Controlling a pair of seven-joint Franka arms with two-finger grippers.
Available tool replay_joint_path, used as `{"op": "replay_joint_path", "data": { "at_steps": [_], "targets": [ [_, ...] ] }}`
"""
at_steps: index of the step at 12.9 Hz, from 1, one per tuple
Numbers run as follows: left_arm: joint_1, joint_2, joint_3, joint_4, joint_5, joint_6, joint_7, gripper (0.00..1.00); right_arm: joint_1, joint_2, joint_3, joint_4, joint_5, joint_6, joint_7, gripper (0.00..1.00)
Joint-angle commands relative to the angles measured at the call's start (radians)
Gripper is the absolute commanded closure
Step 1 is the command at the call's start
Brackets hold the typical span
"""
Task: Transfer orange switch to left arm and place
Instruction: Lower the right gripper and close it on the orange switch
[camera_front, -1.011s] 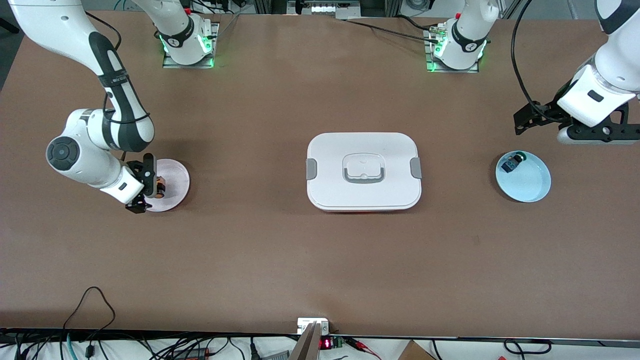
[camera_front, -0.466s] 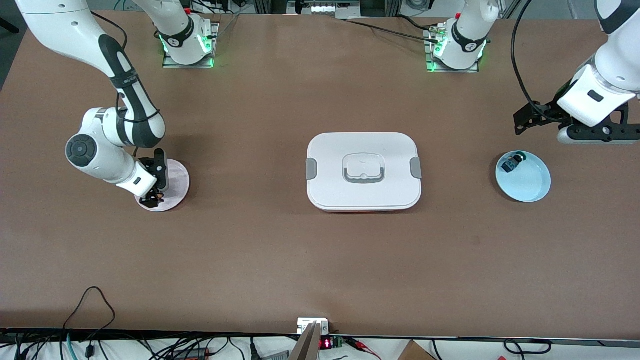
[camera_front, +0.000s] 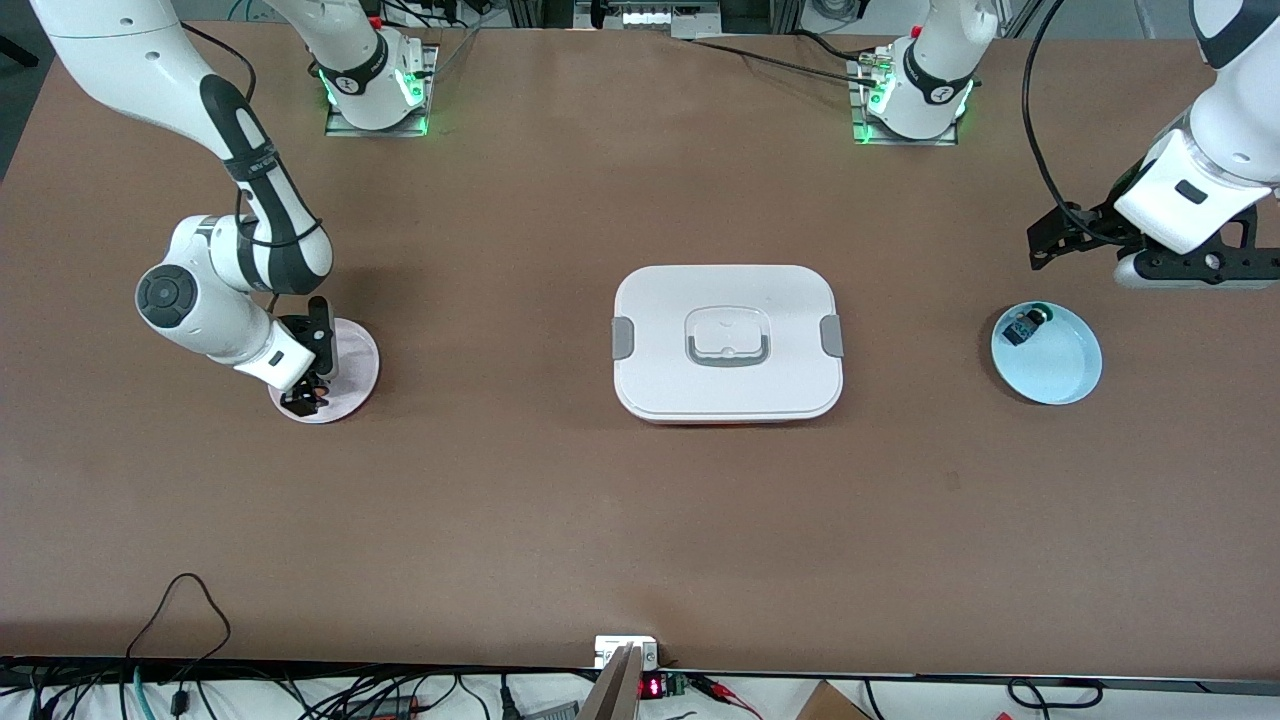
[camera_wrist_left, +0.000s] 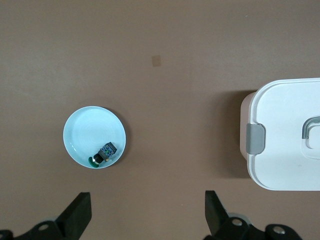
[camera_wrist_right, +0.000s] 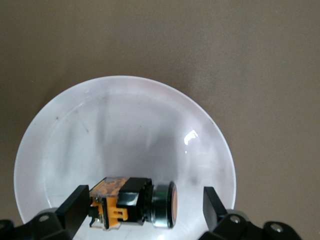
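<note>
The orange switch (camera_wrist_right: 135, 202) lies on its side on a pale pink plate (camera_front: 355, 360) at the right arm's end of the table. It has a black body, an orange back part and a round orange cap. My right gripper (camera_wrist_right: 144, 207) is open and low over the plate (camera_wrist_right: 125, 130), one finger on each side of the switch. In the front view the right gripper (camera_front: 303, 397) hides most of the switch. My left gripper (camera_front: 1045, 243) is open and empty, waiting in the air at the left arm's end. The white box (camera_front: 727, 342) sits at the table's middle.
A light blue plate (camera_front: 1055, 365) near the left gripper holds a small dark part with a blue-green top (camera_front: 1022, 327). Both also show in the left wrist view, the plate (camera_wrist_left: 92, 130) and the part (camera_wrist_left: 104, 152), with the box's end (camera_wrist_left: 285, 135).
My right gripper has shifted a little toward the box and now straddles the switch on the pink plate. The left arm has not moved.
</note>
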Motion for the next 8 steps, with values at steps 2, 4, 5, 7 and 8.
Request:
{"op": "replay_joint_path", "data": {
  "at_steps": [2,4,5,7,8],
  "targets": [
    [-0.002,0.011,0.001,0.028,-0.002,-0.020,-0.004,0.00,-0.029,0.013,0.015,-0.025,-0.007,0.062,-0.038,0.00],
    [-0.002,0.011,0.001,0.028,-0.002,-0.020,-0.004,0.00,-0.028,0.013,0.015,-0.032,-0.004,0.062,-0.038,0.00],
    [-0.002,0.011,0.001,0.028,-0.002,-0.020,-0.004,0.00,-0.026,0.011,0.015,-0.032,-0.006,0.060,-0.036,0.00],
    [-0.002,0.011,0.001,0.028,-0.002,-0.020,-0.004,0.00,-0.023,0.001,0.015,-0.029,-0.009,0.049,-0.041,0.00],
    [-0.002,0.011,0.001,0.028,-0.002,-0.020,-0.004,0.00,-0.023,-0.004,0.017,-0.025,-0.009,0.042,-0.048,0.00]
  ]
}}
